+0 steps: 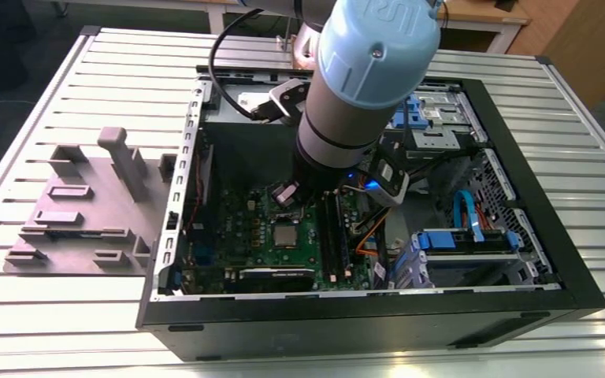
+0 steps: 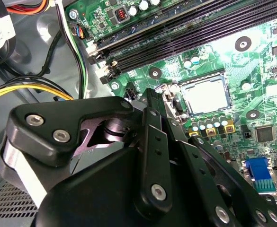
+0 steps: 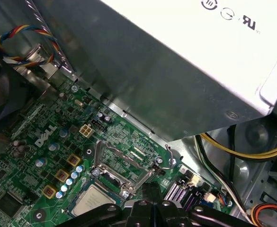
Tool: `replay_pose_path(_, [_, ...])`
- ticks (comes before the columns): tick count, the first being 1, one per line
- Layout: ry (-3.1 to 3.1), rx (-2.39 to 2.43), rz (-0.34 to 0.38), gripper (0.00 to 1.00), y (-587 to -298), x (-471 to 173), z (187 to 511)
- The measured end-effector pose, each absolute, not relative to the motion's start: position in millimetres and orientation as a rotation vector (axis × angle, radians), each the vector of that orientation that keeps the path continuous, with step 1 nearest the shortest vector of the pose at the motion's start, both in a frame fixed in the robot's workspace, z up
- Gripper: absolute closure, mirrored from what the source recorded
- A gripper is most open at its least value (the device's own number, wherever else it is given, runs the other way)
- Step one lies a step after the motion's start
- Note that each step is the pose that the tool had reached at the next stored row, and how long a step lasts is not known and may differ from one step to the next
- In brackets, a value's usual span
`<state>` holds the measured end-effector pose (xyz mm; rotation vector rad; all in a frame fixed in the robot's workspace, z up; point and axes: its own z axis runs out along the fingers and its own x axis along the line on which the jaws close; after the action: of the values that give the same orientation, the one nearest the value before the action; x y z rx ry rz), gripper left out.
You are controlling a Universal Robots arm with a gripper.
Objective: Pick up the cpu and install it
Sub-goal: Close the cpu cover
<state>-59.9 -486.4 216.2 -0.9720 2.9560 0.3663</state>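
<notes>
**A:** Exterior view first: peering into an open black tower case (image 1: 554,260) laid flat on a slatted metal table (image 1: 103,71). Tough to see past the fat grey arm (image 1: 371,71) with its pale blue cap, reaching straight down over the green motherboard (image 1: 281,252). Chunky grey moulded fixture (image 1: 82,209) outside the case on the exterior view's left, blue drive brackets (image 1: 460,236) inside on the exterior view's right.

**B:** Spotted the cpu (image 1: 283,235)?

**A:** Yep, tiny silvery square lying flat on the board, just beside the arm's lower end.

**B:** Second wrist view?

**A:** Black bolted linkage hogging the foreground. Gripper (image 2: 152,94) fingers pressed tight together, right by a thin metal frame (image 2: 169,94). Cpu (image 2: 204,94) seated in the dark socket (image 2: 202,80): glaring white lid, thin dark edge. Long black memory slots (image 2: 200,33) beyond, yellow and black cables (image 2: 34,90) off the board.

**B:** First wrist view?

**A:** Big grey metal box (image 3: 176,71) looming overhead. Frame (image 3: 124,161) tilted up, cpu (image 3: 93,203) uncovered beside it, gripper (image 3: 151,189) tips closed near the hinge end.
</notes>
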Motion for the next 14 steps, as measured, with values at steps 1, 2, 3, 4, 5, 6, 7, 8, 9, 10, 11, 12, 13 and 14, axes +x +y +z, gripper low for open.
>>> replay_pose_path(1, [2.956, -0.972, 0.366, 0.9, -486.4, -59.9, 216.2])
replay_pose_path(2, [2.956, -0.973, 0.366, 0.9, -486.4, -59.9, 216.1])
replay_pose_path(3, [2.956, -0.974, 0.366, 0.9, -486.4, -59.8, 216.2])
replay_pose_path(4, [2.955, -0.977, 0.367, 0.9, -486.4, -59.3, 216.1])
replay_pose_path(5, [2.953, -0.982, 0.367, 0.9, -486.4, -58.6, 216.1])
replay_pose_path(6, [2.952, -0.986, 0.367, 0.9, -486.4, -57.8, 216.1])
replay_pose_path(7, [2.951, -0.99, 0.367, 0.9, -486.4, -57.1, 216.2])
replay_pose_path(8, [2.95, -0.995, 0.367, 0.9, -486.5, -56.6, 216.2])
replay_pose_path(9, [2.949, -1.001, 0.367, 0.9, -486.4, -56.2, 216.2])
replay_pose_path(10, [2.947, -1.008, 0.367, 0.9, -486.4, -56.1, 216.1])
replay_pose_path(11, [2.943, -1.02, 0.367, 0.9, -486.4, -56.1, 216.1])
replay_pose_path(12, [2.94, -1.034, 0.367, 0.9, -486.4, -56.0, 216.1])
replay_pose_path(13, [2.935, -1.05, 0.367, 0.9, -486.4, -56.0, 216.1])
replay_pose_path(14, [2.932, -1.064, 0.367, 0.9, -486.4, -56.0, 216.1])
